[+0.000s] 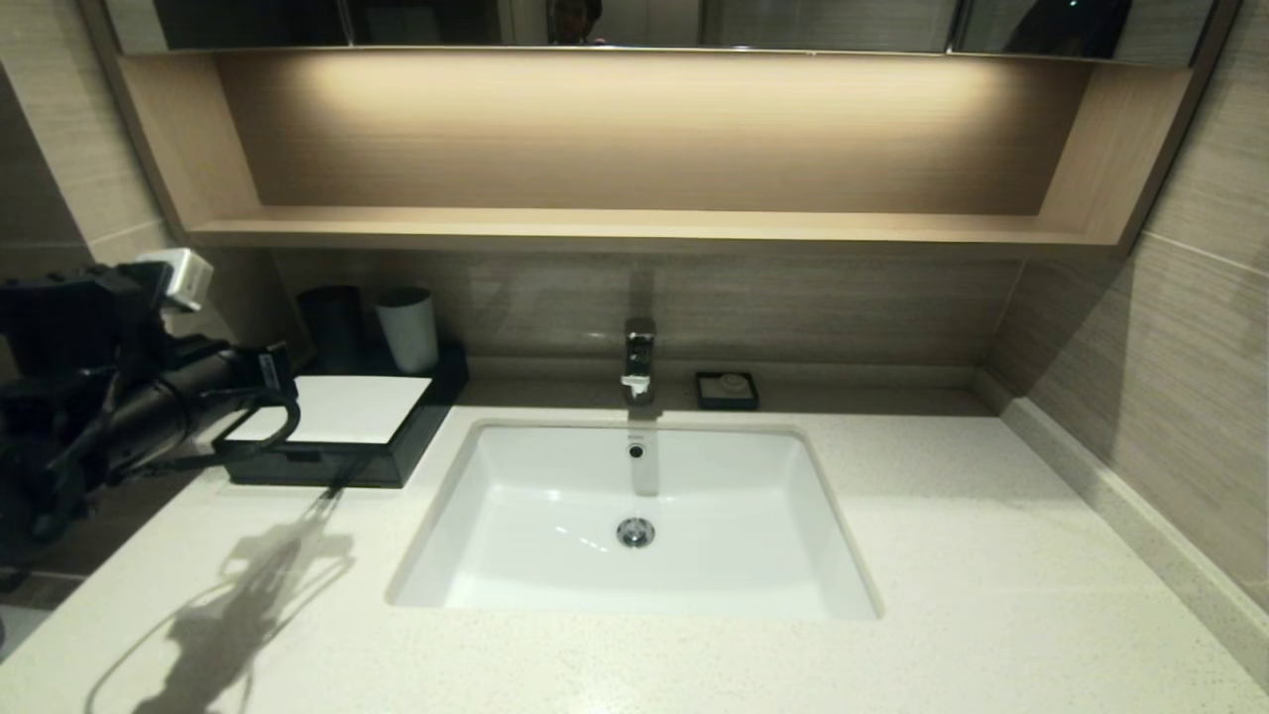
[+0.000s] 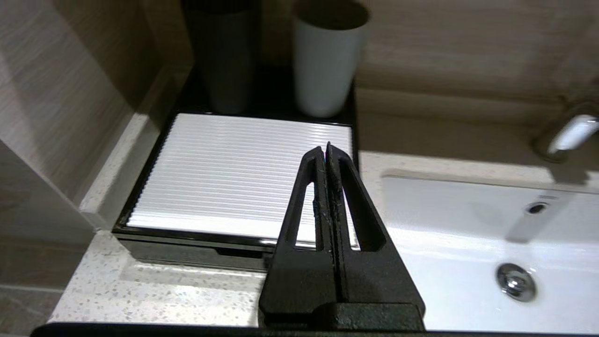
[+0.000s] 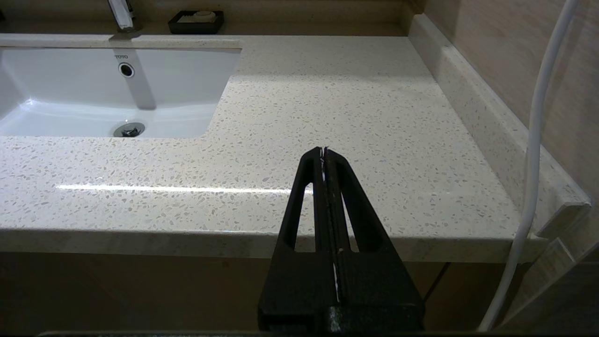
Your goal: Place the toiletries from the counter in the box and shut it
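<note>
Black box (image 2: 234,187) looks rigid, its drawer sliding from the front lip; left end effector (image 2: 326,152) clenched empty above it, right end effector (image 3: 323,154) clenched.

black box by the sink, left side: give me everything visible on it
The box is low, flat, black and rectangular, with a ribbed white panel covering most of its top. Its front drawer looks pushed in flush. It sits on the counter in the back left corner, against the wall, left of the sink. A dark cup and a white cup stand on its rear part. The left gripper, shut, hovers over its near right corner.
</note>
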Robot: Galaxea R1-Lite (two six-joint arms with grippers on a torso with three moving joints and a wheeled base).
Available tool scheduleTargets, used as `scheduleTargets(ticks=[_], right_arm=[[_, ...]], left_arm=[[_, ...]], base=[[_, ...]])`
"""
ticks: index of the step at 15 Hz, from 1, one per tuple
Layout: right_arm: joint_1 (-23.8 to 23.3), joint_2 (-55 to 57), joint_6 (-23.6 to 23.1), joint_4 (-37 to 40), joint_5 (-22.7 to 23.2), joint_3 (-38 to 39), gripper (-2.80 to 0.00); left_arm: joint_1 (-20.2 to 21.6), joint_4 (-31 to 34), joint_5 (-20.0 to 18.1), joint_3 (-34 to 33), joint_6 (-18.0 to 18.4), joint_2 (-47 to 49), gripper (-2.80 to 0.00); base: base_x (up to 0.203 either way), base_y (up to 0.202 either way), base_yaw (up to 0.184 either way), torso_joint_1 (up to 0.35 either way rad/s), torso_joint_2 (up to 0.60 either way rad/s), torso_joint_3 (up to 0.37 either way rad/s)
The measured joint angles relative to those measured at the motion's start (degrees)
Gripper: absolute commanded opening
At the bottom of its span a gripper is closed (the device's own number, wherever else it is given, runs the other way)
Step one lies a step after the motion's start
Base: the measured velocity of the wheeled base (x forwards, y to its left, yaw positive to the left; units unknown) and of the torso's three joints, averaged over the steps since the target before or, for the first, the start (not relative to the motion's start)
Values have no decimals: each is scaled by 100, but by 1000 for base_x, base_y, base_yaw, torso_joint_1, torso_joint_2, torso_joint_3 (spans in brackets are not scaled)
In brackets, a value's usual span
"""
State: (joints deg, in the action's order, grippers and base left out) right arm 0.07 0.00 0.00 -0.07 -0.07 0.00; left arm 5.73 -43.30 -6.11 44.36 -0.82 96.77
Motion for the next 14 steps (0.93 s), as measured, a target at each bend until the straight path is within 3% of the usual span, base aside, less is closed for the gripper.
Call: scheduleTargets(ticks=[5,14], right_arm=[[0,0,0,0,-2,0,-280],[0,0,0,-1,-1,0,-280]], left_arm=[[-424,26,22,-769,-17,-1052,-280],[-424,525,60,-1923,-20,-3004,-280]], base=[[0,0,0,0,0,0],[0,0,0,0,0,0]])
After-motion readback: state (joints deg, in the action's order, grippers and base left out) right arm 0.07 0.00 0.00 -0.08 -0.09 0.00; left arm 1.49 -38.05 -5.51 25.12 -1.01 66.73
